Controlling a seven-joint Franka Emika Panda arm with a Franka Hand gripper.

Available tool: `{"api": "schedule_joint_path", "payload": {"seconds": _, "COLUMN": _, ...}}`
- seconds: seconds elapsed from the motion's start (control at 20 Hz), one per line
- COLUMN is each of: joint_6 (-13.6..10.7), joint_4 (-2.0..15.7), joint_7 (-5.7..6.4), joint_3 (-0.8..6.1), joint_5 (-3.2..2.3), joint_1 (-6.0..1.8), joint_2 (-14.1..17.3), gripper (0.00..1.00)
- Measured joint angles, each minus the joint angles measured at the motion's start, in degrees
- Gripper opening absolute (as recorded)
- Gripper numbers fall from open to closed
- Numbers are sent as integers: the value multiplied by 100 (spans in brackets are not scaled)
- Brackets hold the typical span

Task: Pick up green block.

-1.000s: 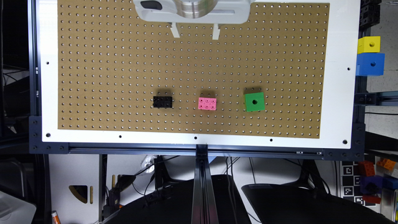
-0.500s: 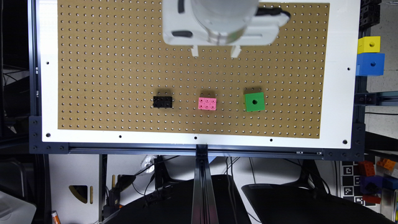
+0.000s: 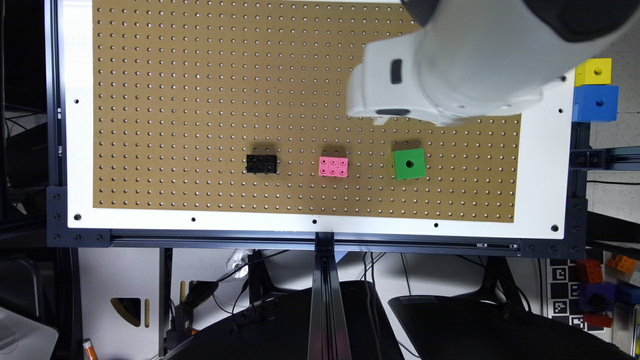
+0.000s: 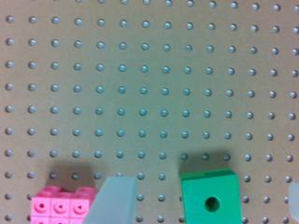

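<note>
**Green block sits free on the pegboard, my pincer spread above it**

Green block (image 3: 409, 163) is my landmark, so I place everything from it, biggest thing first.

The brown pegboard (image 3: 200, 100) lies under the block and runs well past it on every side, framed by a white border. My white wrist housing (image 3: 440, 75) hangs over the board just beyond the block, towards the exterior view's right. The block itself rests flat, its round dark hole facing up, touching nothing. A pink studded brick (image 3: 333, 166) lies near it towards the exterior view's left, with a clear strip of board between them; a black studded brick (image 3: 261, 163) lies further out on that same side, well apart.

My pincer (image 4: 201, 205) stands apart: in the wrist view one pale finger (image 4: 114, 200) shows between the pink brick (image 4: 60, 205) and the block (image 4: 211, 198), and a sliver of the other shows at the far edge, so the block (image 4: 211, 198) lies between them, nearer that first finger. I grip nothing yet.

What could go wrong, as I judge it: I am not centred, so coming straight down could land a fingertip on the block's top and shove it. The finger on the brick's side also has little room and could nudge the pink brick. Closing off-centre could twist the cube out of my grip.
</note>
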Motion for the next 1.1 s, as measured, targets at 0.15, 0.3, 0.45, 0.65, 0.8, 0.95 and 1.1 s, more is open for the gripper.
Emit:
{"api": "schedule_joint_path", "payload": {"seconds": 0.15, "joint_6": 0, "joint_4": 27, "joint_7": 0, "joint_3": 0, "joint_5": 0, "joint_1": -7, "joint_2": 20, "gripper": 100}}
{"api": "schedule_joint_path", "payload": {"seconds": 0.3, "joint_6": 0, "joint_4": 49, "joint_7": 2, "joint_3": 2, "joint_5": 0, "joint_1": 1, "joint_2": 22, "gripper": 100}}
{"api": "schedule_joint_path", "payload": {"seconds": 0.45, "joint_6": 0, "joint_4": 71, "joint_7": 6, "joint_3": 12, "joint_5": 0, "joint_1": 2, "joint_2": 26, "gripper": 100}}
{"api": "schedule_joint_path", "payload": {"seconds": 0.65, "joint_6": 0, "joint_4": 196, "joint_7": 82, "joint_3": 83, "joint_5": 2, "joint_1": 26, "joint_2": 114, "gripper": 100}}
{"api": "schedule_joint_path", "payload": {"seconds": 0.8, "joint_6": 0, "joint_4": 379, "joint_7": 124, "joint_3": 96, "joint_5": 2, "joint_1": 64, "joint_2": 281, "gripper": 100}}
{"api": "schedule_joint_path", "payload": {"seconds": 0.95, "joint_6": 0, "joint_4": 555, "joint_7": 144, "joint_3": 98, "joint_5": -5, "joint_1": 86, "joint_2": 472, "gripper": 100}}
{"api": "schedule_joint_path", "payload": {"seconds": 1.1, "joint_6": 0, "joint_4": 713, "joint_7": 145, "joint_3": 98, "joint_5": -19, "joint_1": 84, "joint_2": 650, "gripper": 100}}
